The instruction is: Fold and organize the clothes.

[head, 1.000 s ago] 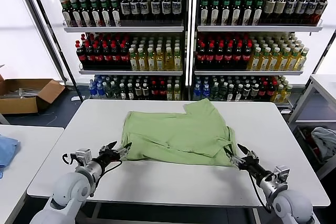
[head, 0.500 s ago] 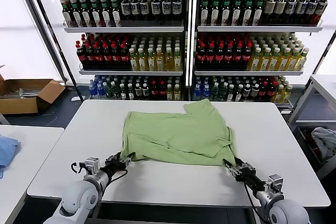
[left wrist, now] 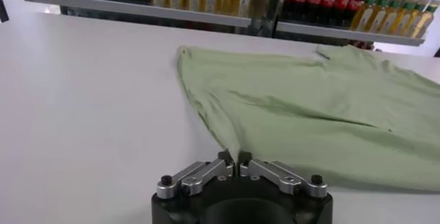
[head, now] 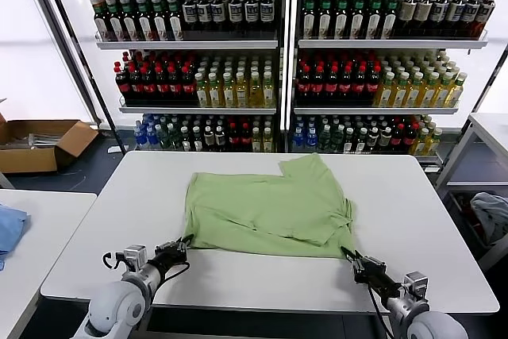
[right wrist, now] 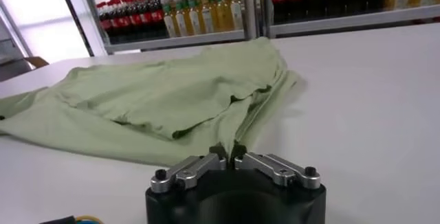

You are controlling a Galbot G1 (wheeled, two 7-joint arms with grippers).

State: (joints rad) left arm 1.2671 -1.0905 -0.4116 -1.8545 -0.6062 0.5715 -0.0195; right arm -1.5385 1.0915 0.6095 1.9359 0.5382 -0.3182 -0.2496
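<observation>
A light green short-sleeved shirt [head: 270, 208] lies spread flat on the middle of the white table [head: 429, 220], one sleeve pointing toward the far side. The left gripper [head: 176, 248] sits low at the shirt's near-left corner, its fingers pressed together on the hem there. The right gripper [head: 355, 260] sits at the near-right corner, likewise pinched closed on the fabric edge. The rest of the shirt stretches away from both grippers toward the shelves of bottles [head: 238, 77] beyond the table.
</observation>
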